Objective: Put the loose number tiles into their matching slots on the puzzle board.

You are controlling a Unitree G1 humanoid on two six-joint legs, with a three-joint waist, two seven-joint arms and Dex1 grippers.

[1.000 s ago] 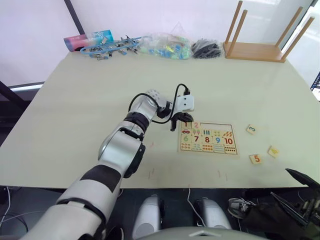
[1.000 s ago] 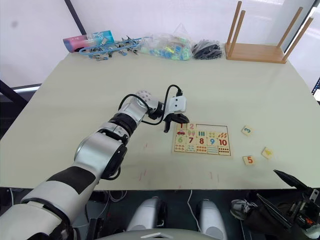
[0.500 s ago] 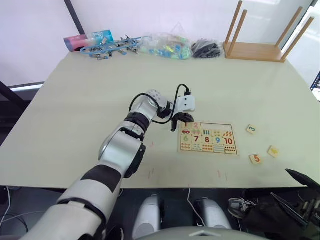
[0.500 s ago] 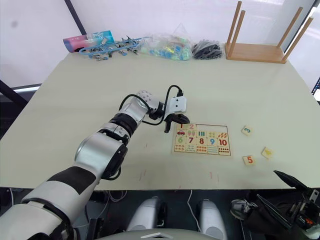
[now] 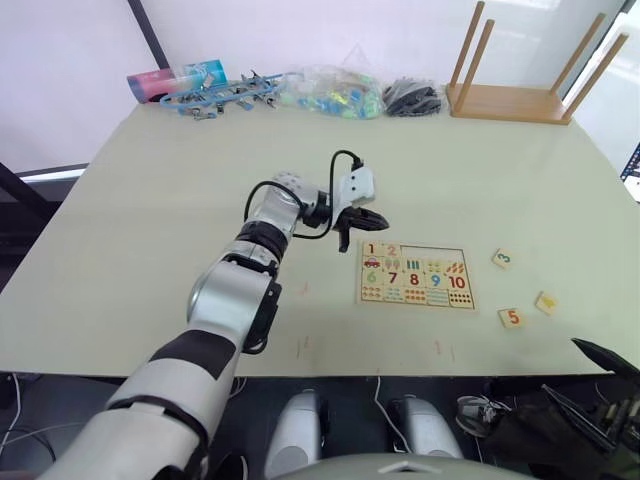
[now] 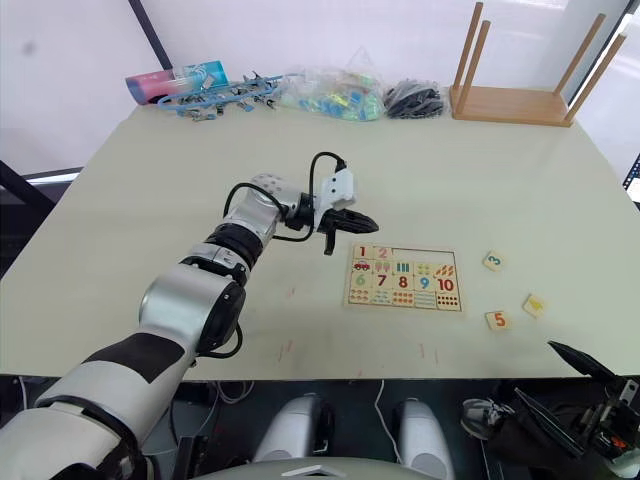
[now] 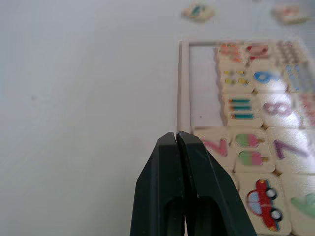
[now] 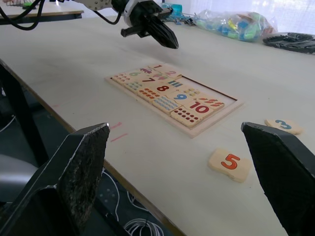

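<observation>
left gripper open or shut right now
Shut. The left gripper has its two black fingers pressed together with nothing between them, hovering beside the puzzle board.

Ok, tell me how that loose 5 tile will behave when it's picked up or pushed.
The 5 tile looks like a small stiff wooden square, so it probably won't bend. It lies flat on the table, so it should slide rather than roll or tip when pushed. Being thin and low, its edges may be awkward for the right hand, now wide open, to pinch.
</observation>
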